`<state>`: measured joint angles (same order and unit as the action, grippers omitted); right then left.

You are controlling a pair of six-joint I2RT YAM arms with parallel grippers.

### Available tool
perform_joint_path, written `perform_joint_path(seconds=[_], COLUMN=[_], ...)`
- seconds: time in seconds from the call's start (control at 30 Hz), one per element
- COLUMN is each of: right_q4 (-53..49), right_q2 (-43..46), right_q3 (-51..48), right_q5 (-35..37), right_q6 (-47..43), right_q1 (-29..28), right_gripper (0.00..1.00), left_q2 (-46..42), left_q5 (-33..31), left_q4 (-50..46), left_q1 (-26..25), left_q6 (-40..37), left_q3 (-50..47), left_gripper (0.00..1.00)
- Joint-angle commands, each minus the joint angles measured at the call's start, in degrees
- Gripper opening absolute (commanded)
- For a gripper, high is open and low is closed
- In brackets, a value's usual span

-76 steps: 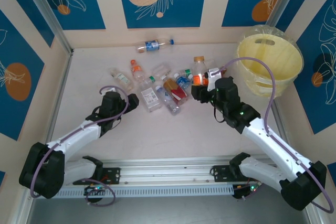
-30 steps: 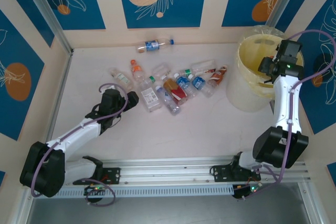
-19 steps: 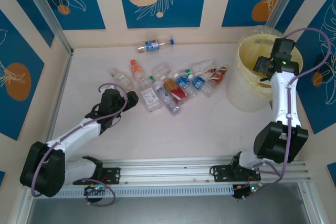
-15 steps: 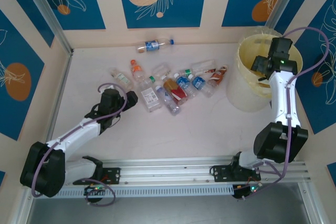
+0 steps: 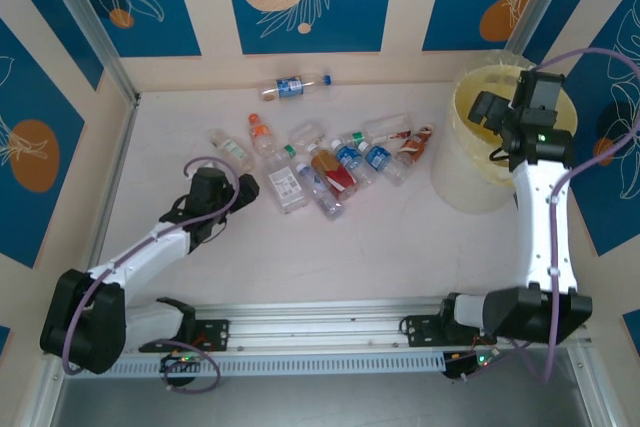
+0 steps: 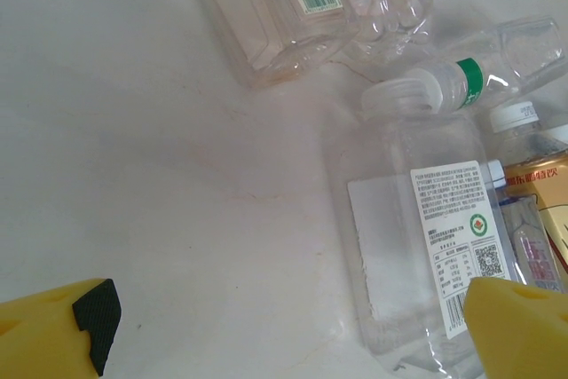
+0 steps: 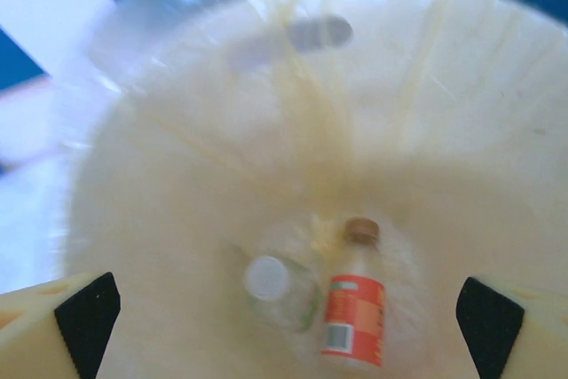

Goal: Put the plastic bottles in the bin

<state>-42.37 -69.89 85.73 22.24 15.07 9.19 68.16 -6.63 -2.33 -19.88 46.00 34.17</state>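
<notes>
**Right jaws spread over the bin, left jaws spread beside the heap**

My right gripper hangs over the mouth of the bin, which stands at the far right corner of the table. Its jaws are spread wide and carry nothing. In my right wrist view the two black pads sit at opposite lower corners, with the pale-yellow inside of the bin between them. On the bin's floor lie two bottles. One is a red-labelled bottle with a brownish cap. Just to its left is a white-capped clear bottle. The blur keeps me from telling whether they touch. A handle slot shows high on the far wall, and the clear liner folds over the rim.

My left gripper sits low over the table, left of the middle, jaws wide and empty. It points toward the heap of plastic bottles, which lie on their sides around the middle of the table, nearer the far edge than the near one. In my left wrist view a white-labelled bottle with a white cap lies nearest, its lower end next to my yellow finger. Beyond it lie a green-ringed bottle and a square clear bottle. A blue-labelled bottle lies well apart from the heap, along the far edge of the table.
</notes>
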Motion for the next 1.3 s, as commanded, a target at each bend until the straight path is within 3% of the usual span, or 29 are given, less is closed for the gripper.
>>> perform_joint_path(seconds=[0.0,0.1,0.27,0.37,0.5,0.67,0.97,1.13,1.27], right_q4=[4.7,8.1,16.8,19.9,22.9,25.4,23.4,21.3,19.9], right_q2=[4.4,8.2,13.1,14.0,14.3,14.3,15.0,16.5,17.1], right_q3=[-2.4,-5.2,-13.1,-16.9,-21.1,-24.7,-24.8,-25.6,-25.7], right_q5=[-6.1,-12.2,-31.2,-35.1,-31.9,-23.8,-17.6,-15.2,-13.5], right_q6=[1.7,1.6,2.4,3.4,4.0,3.1,1.8,1.5,1.5], right_q1=[-1.9,-4.3,-9.9,-15.5,-22.6,-28.6,-31.0,-31.2,-31.2], right_gripper=[0.99,1.0,1.0,0.99,1.0,1.0,1.0,1.0,1.0], left_q2=[0.9,1.8,4.2,6.5,12.6,23.0,36.9,42.2,45.6], left_q5=[-0.2,0.0,-0.1,-0.1,-0.4,-7.5,-14.2,-15.6,-11.8], left_q4=[-1.8,-3.1,-7.1,-9.3,-13.5,-23.9,-28.1,-26.4,-23.2], left_q1=[1.1,1.1,1.7,1.9,2.0,2.3,3.1,3.4,3.5], left_q6=[-0.6,-1.4,-3.4,-4.6,-6.5,-4.2,9.5,10.4,8.1], left_q3=[2.2,3.7,7.7,10.8,17.0,29.7,42.1,46.9,49.5], left_gripper=[1.0,1.0,1.0,1.0,1.0,1.0,1.0,1.0,1.0])
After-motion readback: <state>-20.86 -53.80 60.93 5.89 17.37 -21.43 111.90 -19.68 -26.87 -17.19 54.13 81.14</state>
